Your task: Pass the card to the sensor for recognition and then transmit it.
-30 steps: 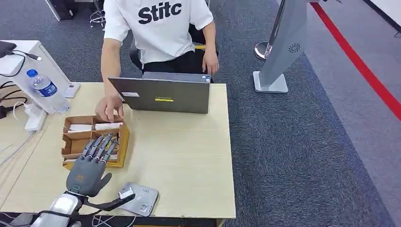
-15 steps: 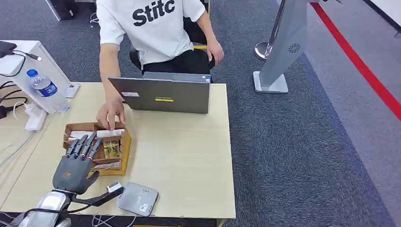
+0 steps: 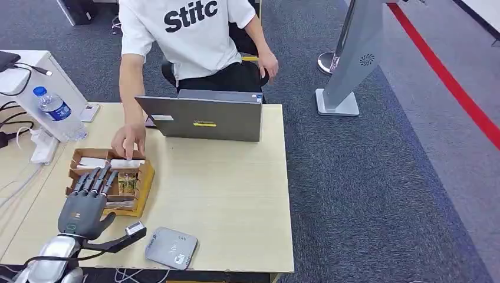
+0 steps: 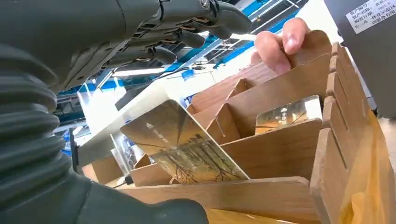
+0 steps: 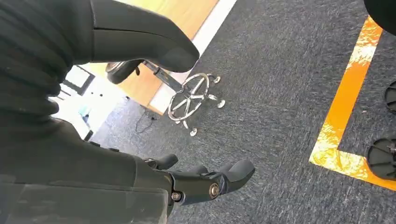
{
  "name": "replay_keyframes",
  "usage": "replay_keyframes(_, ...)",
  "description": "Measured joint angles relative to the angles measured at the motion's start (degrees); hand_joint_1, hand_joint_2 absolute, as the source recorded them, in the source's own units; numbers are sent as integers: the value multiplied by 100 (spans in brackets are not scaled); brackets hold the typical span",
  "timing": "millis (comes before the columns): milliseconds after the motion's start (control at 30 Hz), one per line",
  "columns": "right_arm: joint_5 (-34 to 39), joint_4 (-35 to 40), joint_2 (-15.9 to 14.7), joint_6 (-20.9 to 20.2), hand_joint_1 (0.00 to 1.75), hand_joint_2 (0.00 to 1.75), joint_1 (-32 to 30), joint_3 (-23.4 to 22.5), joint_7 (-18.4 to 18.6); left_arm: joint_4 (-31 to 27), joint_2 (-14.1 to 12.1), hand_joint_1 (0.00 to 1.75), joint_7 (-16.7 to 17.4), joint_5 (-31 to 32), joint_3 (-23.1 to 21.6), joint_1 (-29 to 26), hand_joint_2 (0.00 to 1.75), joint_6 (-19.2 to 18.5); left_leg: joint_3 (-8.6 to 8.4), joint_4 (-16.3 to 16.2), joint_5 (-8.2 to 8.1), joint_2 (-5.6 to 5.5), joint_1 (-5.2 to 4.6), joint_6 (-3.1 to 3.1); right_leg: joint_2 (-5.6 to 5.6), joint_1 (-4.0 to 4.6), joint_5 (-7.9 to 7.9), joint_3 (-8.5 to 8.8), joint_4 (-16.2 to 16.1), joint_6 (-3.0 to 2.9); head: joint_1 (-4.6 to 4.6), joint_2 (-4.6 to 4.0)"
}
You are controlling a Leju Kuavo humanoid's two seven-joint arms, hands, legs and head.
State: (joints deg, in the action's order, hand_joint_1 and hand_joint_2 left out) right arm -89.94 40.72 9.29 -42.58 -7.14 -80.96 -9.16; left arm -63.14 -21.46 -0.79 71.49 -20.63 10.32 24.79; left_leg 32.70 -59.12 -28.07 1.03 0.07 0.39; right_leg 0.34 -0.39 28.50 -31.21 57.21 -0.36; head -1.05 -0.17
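Note:
A wooden card box (image 3: 144, 180) sits on the table's left side with gold-printed cards (image 3: 125, 182) standing in its slots. My left hand (image 3: 84, 203) hovers over the box's near end, fingers spread and holding nothing. In the left wrist view my dark fingers (image 4: 187, 23) hang above a tilted card (image 4: 187, 149); another card (image 4: 287, 114) stands one slot further, behind a box divider (image 4: 280, 154). A person's hand (image 3: 128, 140) rests on the box's far edge. The grey sensor pad (image 3: 171, 247) lies near the table's front edge. My right hand (image 5: 93, 140) hangs over carpet, fingers apart.
A grey laptop (image 3: 203, 118) stands at the table's far side, with the seated person behind it. A water bottle (image 3: 56, 112) and cables lie at the far left. A small light-grey device (image 3: 134, 230) sticks out beside my left wrist, next to the sensor.
The card box has slid left across the table with the person's hand on its far edge. My left hand has moved left and back with it, still above the box.

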Motion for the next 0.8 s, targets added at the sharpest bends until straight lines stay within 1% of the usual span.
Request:
replay_keyframes(167,0,-24,-11,15,0,175,1,0,0,22,18,0,-46,4,2,9,175,-7,-1,0,0,0,0,0,0,0,0,0,0,0,0,0)
replay_keyframes(267,0,-52,-22,24,0,175,3,0,15,50,88,0,-98,55,-2,27,175,-2,-1,0,0,0,0,0,0,0,0,0,0,0,0,0)
replay_keyframes(433,0,-72,-35,24,0,175,5,0,15,77,199,0,-103,68,-4,93,175,-2,0,0,0,0,0,0,0,0,0,0,0,0,0,0)
replay_keyframes(800,0,-111,-48,39,0,175,6,2,15,127,289,0,-111,66,-4,173,175,-2,0,0,0,0,0,0,0,0,0,0,0,0,0,0)
